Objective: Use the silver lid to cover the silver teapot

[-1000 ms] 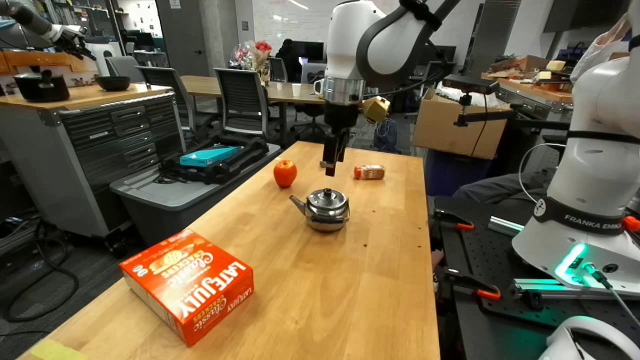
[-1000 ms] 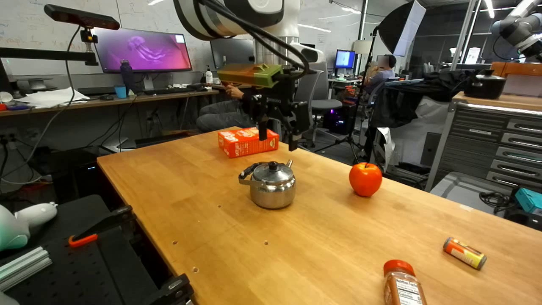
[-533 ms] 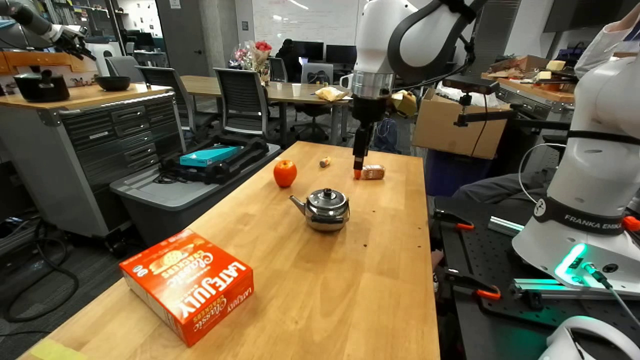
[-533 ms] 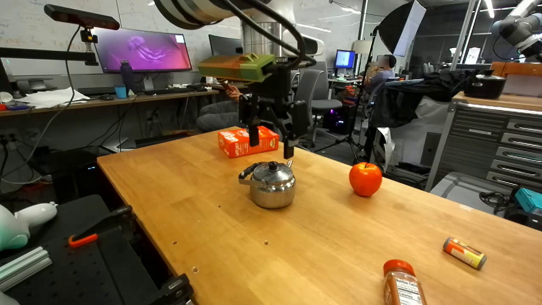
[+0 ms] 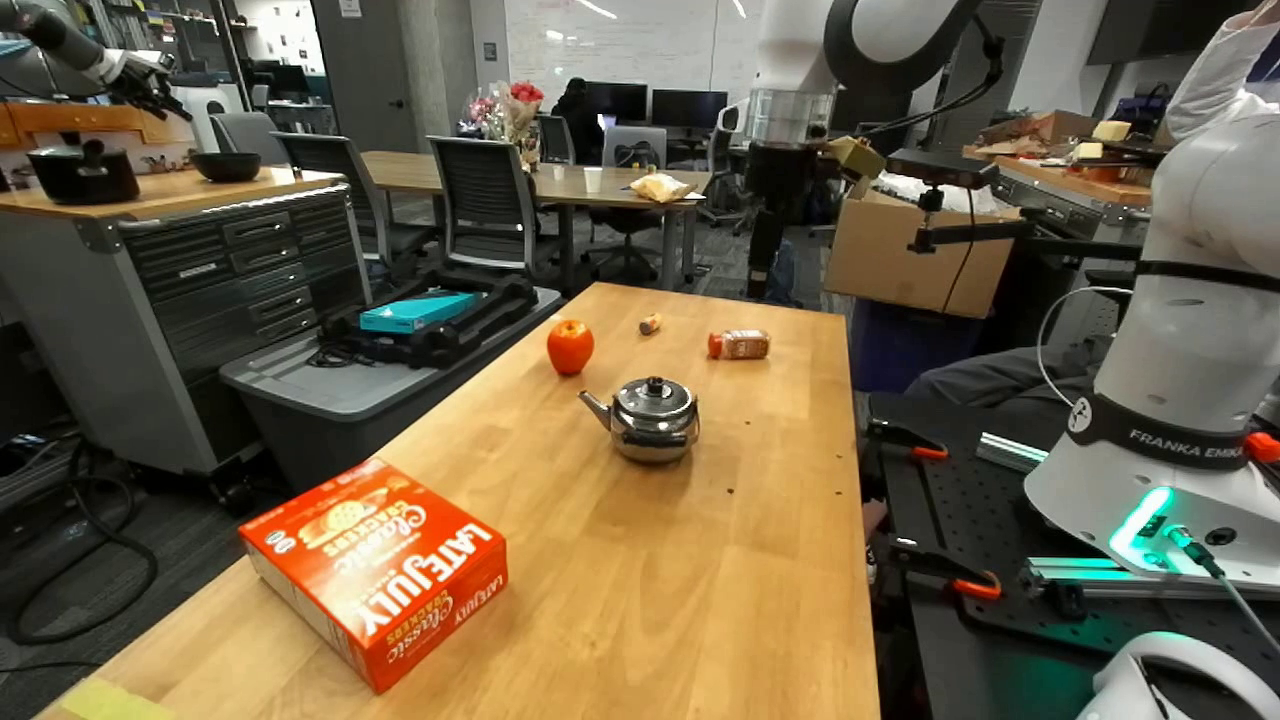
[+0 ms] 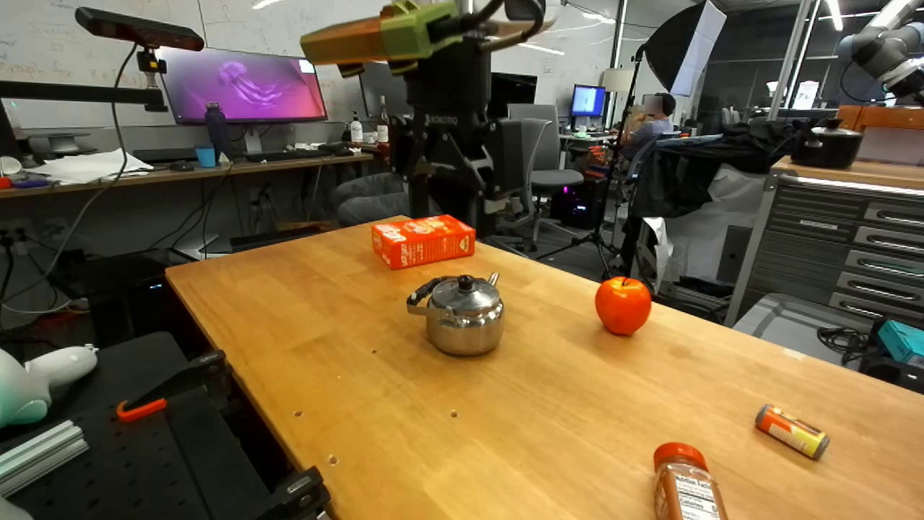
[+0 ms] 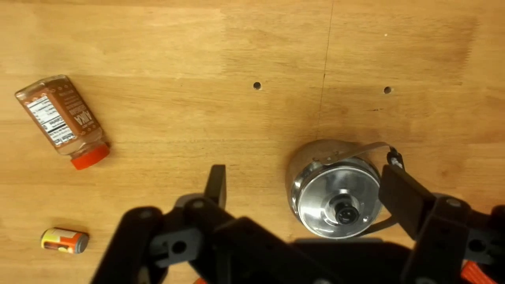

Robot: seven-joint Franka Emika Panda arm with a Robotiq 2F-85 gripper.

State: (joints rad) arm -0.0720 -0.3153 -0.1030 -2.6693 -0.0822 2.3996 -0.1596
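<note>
The silver teapot (image 5: 652, 447) stands upright on the wooden table, its spout pointing left in an exterior view; it also shows in an exterior view (image 6: 465, 336) and the wrist view (image 7: 309, 159). The silver lid (image 5: 655, 398), with its dark knob, sits on top of the teapot; it shows likewise in an exterior view (image 6: 462, 295) and from above in the wrist view (image 7: 317, 205). My gripper (image 7: 302, 173) is open and empty, high above the table. In an exterior view the gripper (image 6: 453, 206) appears above the teapot, apart from it; it also shows in an exterior view (image 5: 760, 285).
A red apple (image 5: 570, 347) stands near the table's edge. A spice jar with a red cap (image 6: 689, 491) and a small orange-yellow cylinder (image 6: 792, 432) lie on the table; both show in the wrist view. An orange cracker box (image 5: 375, 560) lies at one end.
My open gripper has moved away over the table, to the right in an exterior view, and then risen. The teapot and the lid on it have not moved.
</note>
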